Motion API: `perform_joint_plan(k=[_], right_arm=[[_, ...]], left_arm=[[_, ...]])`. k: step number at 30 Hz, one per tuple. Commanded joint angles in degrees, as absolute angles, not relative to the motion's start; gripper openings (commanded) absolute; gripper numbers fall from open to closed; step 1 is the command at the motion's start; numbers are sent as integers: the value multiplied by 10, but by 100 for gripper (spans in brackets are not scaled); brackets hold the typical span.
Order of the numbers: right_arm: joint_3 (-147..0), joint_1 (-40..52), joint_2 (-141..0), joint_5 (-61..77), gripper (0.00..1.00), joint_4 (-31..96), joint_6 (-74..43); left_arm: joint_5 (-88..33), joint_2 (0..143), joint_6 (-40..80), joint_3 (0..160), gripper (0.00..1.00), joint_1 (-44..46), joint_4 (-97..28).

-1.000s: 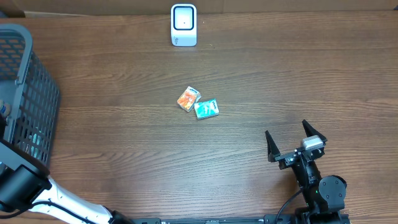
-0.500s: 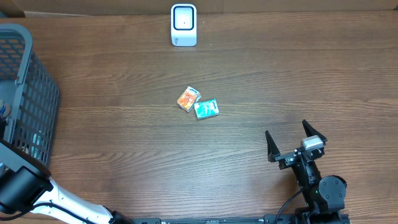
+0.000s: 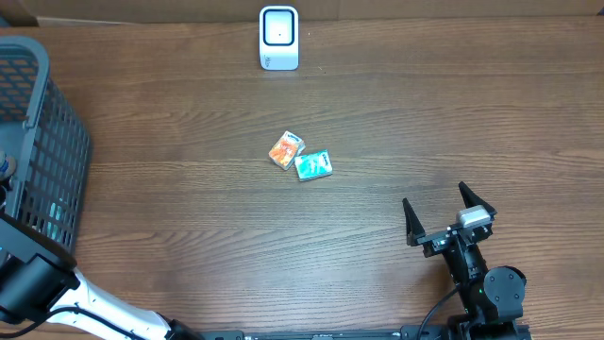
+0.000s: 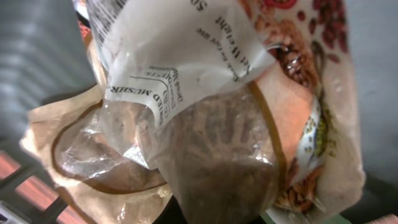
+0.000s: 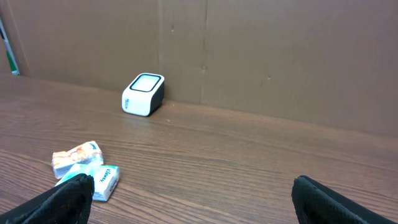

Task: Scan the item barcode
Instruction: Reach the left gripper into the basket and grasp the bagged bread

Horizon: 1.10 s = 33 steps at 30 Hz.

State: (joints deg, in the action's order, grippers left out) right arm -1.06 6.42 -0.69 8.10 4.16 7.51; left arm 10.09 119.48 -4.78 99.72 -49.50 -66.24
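While pick-up is judged underway, the left gripper is closed inside the basket against a food packet, its hold unconfirmed; the right gripper is seen open. Next, the packet must be lifted out and its barcode turned to the scanner.

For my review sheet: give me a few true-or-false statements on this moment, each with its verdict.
1. The right tool is open and holds nothing. True.
2. The orange packet and the teal packet lie inside the basket. False: they lie side by side on the table, well clear of it.
3. The white scanner stands at the table's far edge. True.
4. The left wrist view shows bare wood. False: a printed plastic bag fills it.
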Motion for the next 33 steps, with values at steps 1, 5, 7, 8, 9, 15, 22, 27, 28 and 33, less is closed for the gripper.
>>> perform_joint_plan(k=[1,5,7,8,9,15,22,27,28,33], right_arm=[[-5,67,-2,76,100,39,76],[-5,67,-2,76,100,39,76],[-5,67,-2,76,100,40,76],[-5,67,-2,76,100,40,76],[-5,67,-2,76,100,39,76],[-5,67,-2,76,100,39,76],[-5,67,-2,76,100,40,76],[-5,67,-2,76,100,39,76],[-5,67,-2,76,100,39,76],[-5,67,-2,76,100,40,76]], left_arm=[[94,1137,-25,1032,4,-494,-670],[94,1078,-3,1032,4,-494,-656],[94,1045,20,1032,4,-494,-648],[92,1025,35,1032,4,-494,-644],[76,993,57,1032,4,-494,-638],[40,922,108,1033,4,-477,-609],[27,866,119,1046,4,-410,-532],[27,835,121,1092,4,-340,-507],[27,828,123,1100,4,-322,-509],[15,784,131,1108,4,-211,-545]])
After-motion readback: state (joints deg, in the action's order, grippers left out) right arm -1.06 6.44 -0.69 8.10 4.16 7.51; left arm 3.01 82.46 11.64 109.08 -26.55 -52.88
